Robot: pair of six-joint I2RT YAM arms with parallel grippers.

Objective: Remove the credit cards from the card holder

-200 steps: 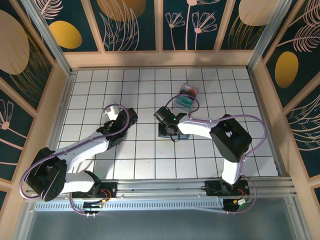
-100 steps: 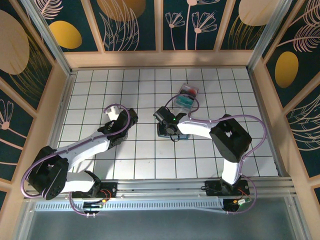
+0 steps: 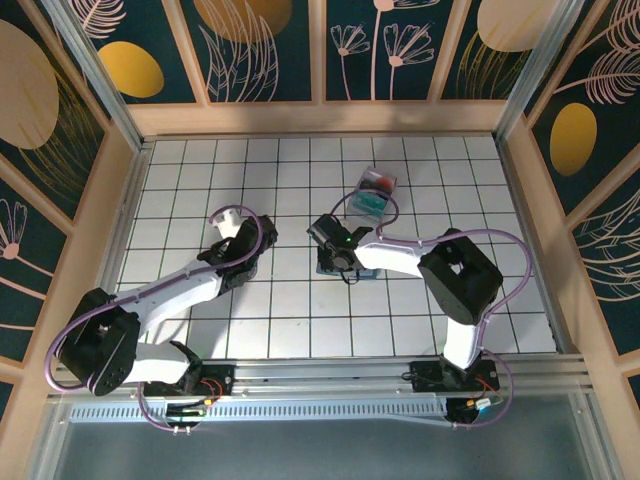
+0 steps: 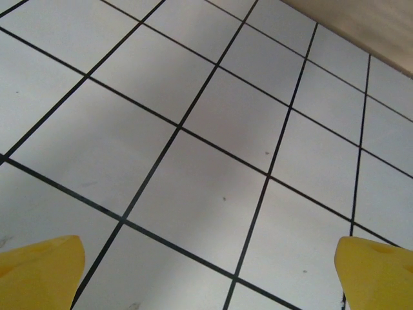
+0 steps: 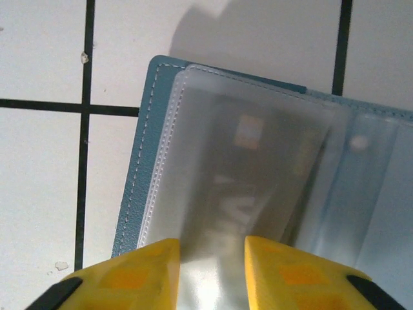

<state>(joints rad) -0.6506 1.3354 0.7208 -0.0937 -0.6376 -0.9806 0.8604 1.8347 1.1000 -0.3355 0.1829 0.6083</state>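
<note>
Card holder (image 5: pixel 137 168): laid open on table (image 5: pixel 39 58); right gripper (image 5: pixel 208 271) fingers set close about sleeved credit card (image 5: pixel 248 187), grip undeterminable; straight outward draw judged best; left gripper (image 4: pixel 206 271) spread wide.

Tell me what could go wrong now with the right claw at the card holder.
1. The right claw sits narrow over the frosted sleeve with a card behind it; it may pinch the sleeve too, so the card stays put.
2. The left claw hangs open over bare tiles, not bracing the card holder, so a pull may drag the whole holder.
</note>
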